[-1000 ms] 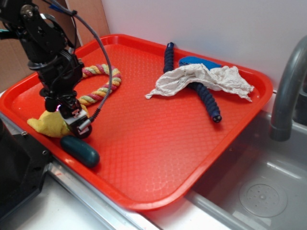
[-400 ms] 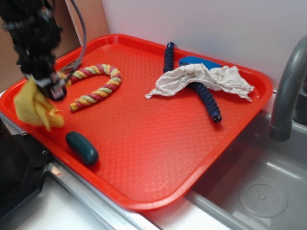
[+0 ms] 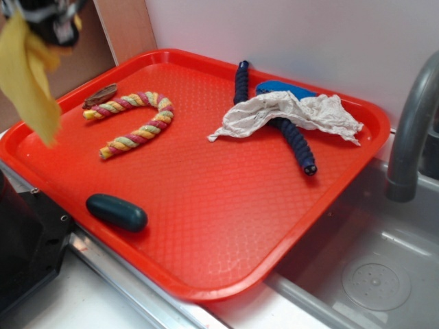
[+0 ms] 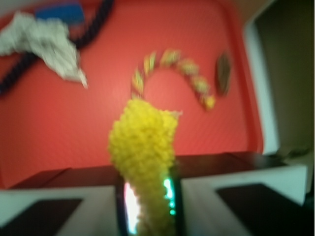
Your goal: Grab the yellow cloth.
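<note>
The yellow cloth hangs in the air above the tray's left corner, clear of the tray and drooping in a long fold; its top is pinched in the gripper, which sits at the upper left edge of the exterior view, mostly cut off; in the wrist view the cloth bunches up between the two fingers, which are closed tight on it, though that view is blurred and the fingertips themselves are probably buried in the terry; below on the red tray, near its left edge, lies the twisted rope bent into an arch, with a small brown piece near its far end; a dark teal oval object rests close to the tray's near-left rim; toward the far right corner the off-white rag is draped over a dark blue ribbed tube, with a blue item behind it; a grey faucet rises beyond the tray's right edge, over the sink.
</note>
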You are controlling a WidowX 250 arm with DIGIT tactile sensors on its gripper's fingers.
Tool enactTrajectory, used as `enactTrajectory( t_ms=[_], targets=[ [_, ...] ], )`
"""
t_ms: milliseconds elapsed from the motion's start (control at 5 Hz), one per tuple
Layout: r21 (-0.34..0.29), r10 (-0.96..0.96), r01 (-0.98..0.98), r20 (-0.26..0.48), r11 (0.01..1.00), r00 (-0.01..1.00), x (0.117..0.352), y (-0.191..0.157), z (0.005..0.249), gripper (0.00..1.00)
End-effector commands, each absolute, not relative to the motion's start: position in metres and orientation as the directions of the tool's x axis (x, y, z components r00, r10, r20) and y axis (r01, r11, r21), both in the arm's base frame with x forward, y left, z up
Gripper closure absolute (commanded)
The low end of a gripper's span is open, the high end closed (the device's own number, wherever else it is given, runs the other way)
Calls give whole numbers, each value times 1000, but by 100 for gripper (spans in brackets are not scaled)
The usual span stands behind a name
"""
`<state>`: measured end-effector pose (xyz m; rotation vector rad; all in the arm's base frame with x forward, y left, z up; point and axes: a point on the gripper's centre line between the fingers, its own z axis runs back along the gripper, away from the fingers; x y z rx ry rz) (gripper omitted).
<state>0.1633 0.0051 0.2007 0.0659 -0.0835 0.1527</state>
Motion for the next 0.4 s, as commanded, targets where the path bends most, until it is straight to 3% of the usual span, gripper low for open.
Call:
enactTrajectory(
  t_ms=[0,200],
  targets=[
    [49,197,-205,129,977,972,174,-1,280,100],
    [73,207,-221,154,973,966,170,4,280,100]
  ],
)
